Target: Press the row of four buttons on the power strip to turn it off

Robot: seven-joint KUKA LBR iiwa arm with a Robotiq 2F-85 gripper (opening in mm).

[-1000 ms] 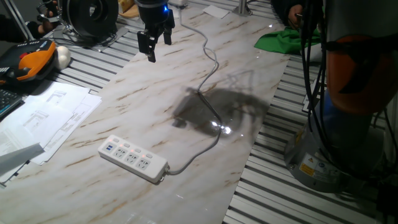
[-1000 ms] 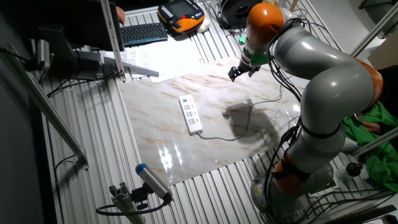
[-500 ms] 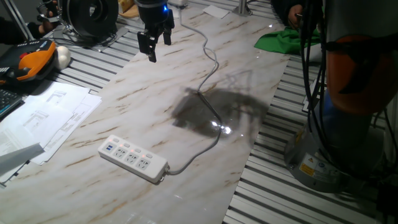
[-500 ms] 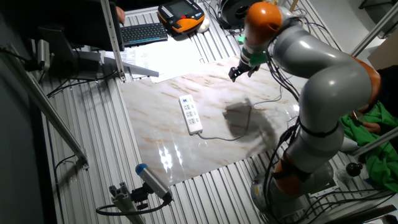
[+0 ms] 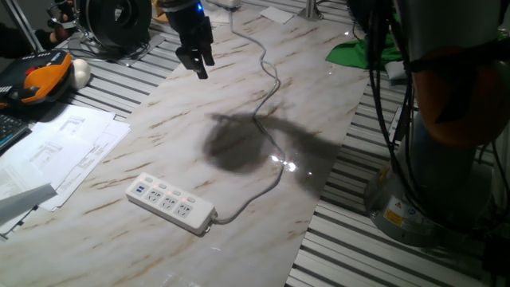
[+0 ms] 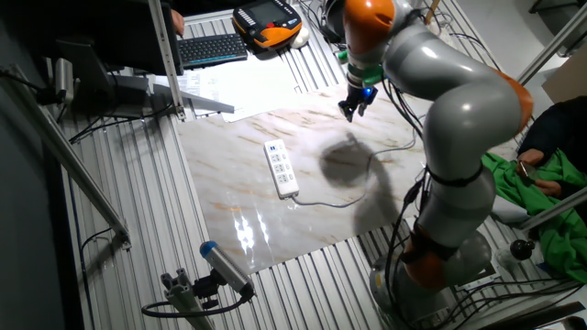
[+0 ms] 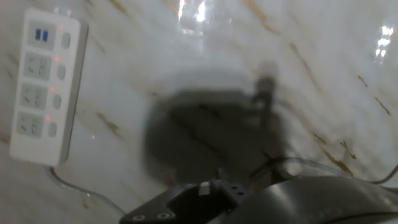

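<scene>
Power strip (image 5: 170,202) lies lower left on the surface (image 5: 239,96); the end effector (image 5: 196,60) hovers upper left, its gripper about half open.

The hand view is motion-blurred throughout. The gripper's dark fingers appear in it, cut off by the frame edge at 6 o'clock. In one fixed view the fingertips are small but show a gap.

The power strip (image 7: 42,93) sits at 9 o'clock in the hand view; socket details are smeared. The row of four buttons (image 7: 58,84) shows as dull blurred patches; rocker position cannot be read. Its cable (image 7: 74,190) runs out of frame at 7 o'clock.
</scene>
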